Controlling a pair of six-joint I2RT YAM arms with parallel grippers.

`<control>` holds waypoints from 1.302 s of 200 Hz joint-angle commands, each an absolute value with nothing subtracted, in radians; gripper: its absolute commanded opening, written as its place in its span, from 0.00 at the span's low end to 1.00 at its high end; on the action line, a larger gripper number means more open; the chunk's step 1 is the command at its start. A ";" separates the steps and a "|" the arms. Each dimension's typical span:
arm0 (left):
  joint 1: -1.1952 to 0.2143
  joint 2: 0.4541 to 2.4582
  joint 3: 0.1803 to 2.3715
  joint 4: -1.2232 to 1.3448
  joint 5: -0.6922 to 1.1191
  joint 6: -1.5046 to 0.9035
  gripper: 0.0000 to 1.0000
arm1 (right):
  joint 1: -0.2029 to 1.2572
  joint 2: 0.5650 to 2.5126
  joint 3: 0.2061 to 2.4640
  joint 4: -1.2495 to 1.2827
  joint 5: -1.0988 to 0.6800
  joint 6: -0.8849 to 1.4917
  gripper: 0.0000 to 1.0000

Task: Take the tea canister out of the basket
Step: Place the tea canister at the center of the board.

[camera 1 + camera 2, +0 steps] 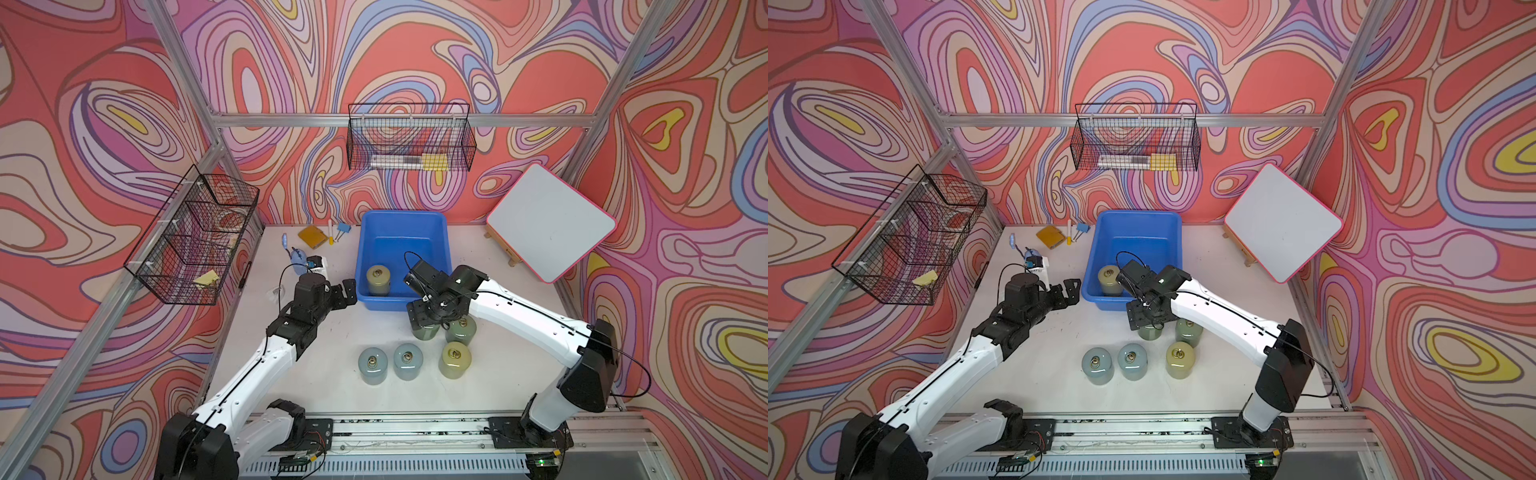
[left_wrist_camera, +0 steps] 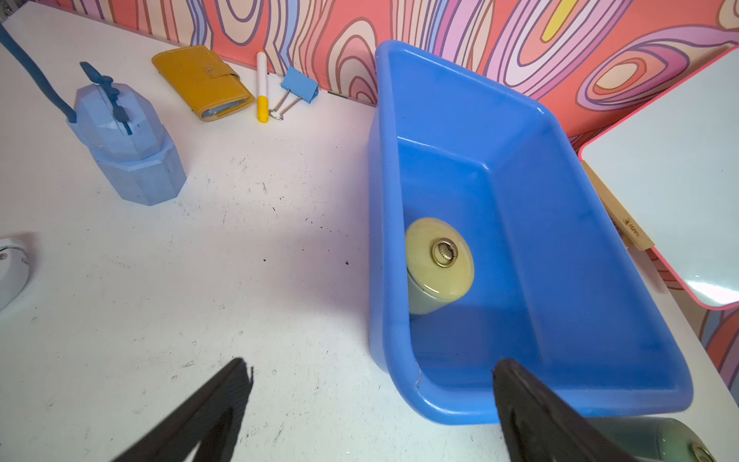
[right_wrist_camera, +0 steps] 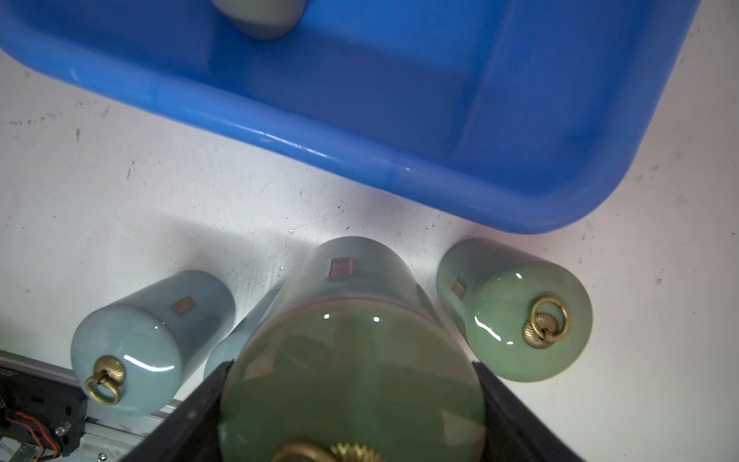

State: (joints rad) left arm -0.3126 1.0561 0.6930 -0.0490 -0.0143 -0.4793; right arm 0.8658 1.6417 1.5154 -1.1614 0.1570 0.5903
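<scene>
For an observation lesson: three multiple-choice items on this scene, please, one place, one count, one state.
1. Where is the cream canister? A in the blue basket; B in a wire basket; C on the whiteboard.
2. How many canisters are outside the basket? A three; B five; C seven.
3. The left gripper is: A shut on a canister; B shut on a marker; C open, empty.
Answers: 1 A, it stands inside the basket's walls. 2 B, five show in both top views. 3 C, its jaws stand apart, nothing between.
</scene>
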 commanded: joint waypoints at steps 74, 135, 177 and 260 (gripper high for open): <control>-0.305 1.025 0.680 -0.067 -0.023 -0.484 0.99 | 0.880 1.657 1.426 -1.001 0.198 0.645 0.65; -0.306 1.020 0.680 -0.068 -0.024 -0.484 0.99 | 0.880 1.702 1.382 -0.949 0.204 0.670 0.65; -0.305 1.019 0.680 -0.068 -0.021 -0.485 0.99 | 0.881 1.715 1.346 -0.916 0.207 0.704 0.66; -0.306 1.014 0.681 -0.069 -0.021 -0.484 0.99 | 0.880 1.757 1.316 -0.868 0.213 0.736 0.69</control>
State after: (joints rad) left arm -0.3126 1.0340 0.6922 -0.0536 -0.0143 -0.4797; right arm 0.8742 1.7515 1.3239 -0.9092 0.1837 0.7116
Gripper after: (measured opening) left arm 0.992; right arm 0.832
